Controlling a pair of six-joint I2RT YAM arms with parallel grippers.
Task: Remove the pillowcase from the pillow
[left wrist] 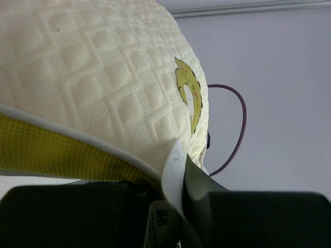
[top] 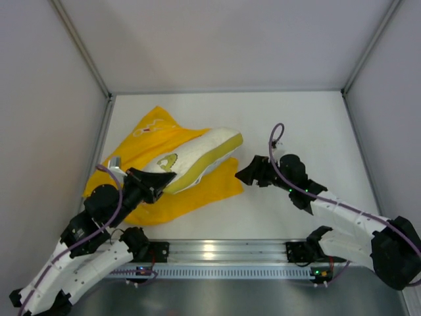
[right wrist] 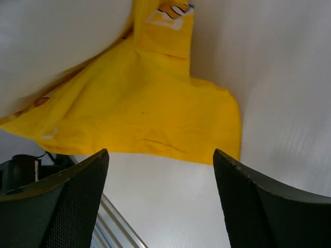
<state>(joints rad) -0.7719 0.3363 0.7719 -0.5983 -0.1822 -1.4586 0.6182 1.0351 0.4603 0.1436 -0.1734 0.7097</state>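
The bright yellow pillowcase [top: 172,191] lies flat and rumpled on the table's left half. The cream quilted pillow [top: 197,157] is held up tilted above it, out of the case, with a yellow emblem [top: 168,161] near its near-left corner. My left gripper [top: 162,181] is shut on that corner of the pillow [left wrist: 103,88], with its white tag [left wrist: 175,170] pinched between the jaws. My right gripper [top: 245,174] is open and empty, just right of the pillowcase's edge [right wrist: 155,113], low over the table.
White walls enclose the table on the left, back and right. A metal rail [top: 223,251] runs along the near edge between the arm bases. A purple cable [top: 275,141] loops above the right wrist.
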